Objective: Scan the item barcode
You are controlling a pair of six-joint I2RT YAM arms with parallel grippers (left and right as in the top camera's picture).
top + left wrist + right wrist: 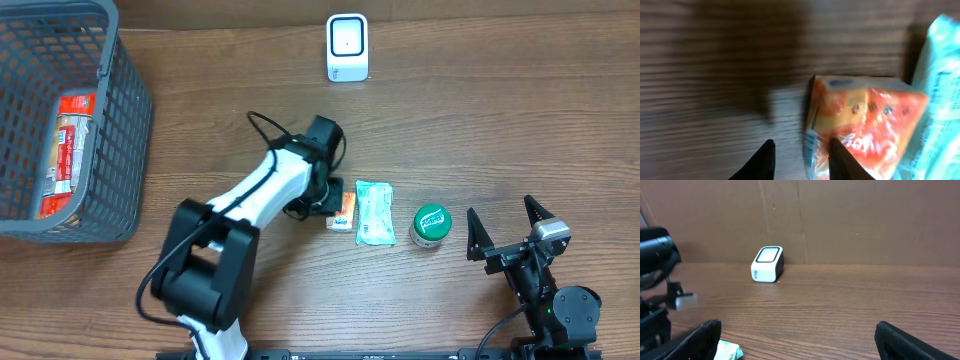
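1. The left pincer [802, 150] hangs low over the wooden table [500, 110]. Its two dark fingers [765, 162] stand with a narrow gap between them and are not pressed together.
2. The orange packet [870, 125] lies flat on the table, directly under this pincer. One edge of it is inside the gap, and one finger stands in front of the packet's face. Bare wood shows between the other finger and that edge.
3. The wrist view is blurred, so I cannot tell whether any finger touches the packet.
4. Just beyond the packet, on the side away from the left pincer's arm, lies a pale green pouch [375, 213], close against the packet.
5. A small tub with a green lid [432, 225] stands between the pouch and the right pincer [500, 215].
6. The right pincer is spread wide and holds nothing. It is well apart from the orange packet.
7. The white scanner [767, 264] stands upright far in front of the right pincer, also well apart from the left pincer.
8. A grey basket [120, 120] stands well apart from the left pincer, with a red and white package [68, 150] inside.
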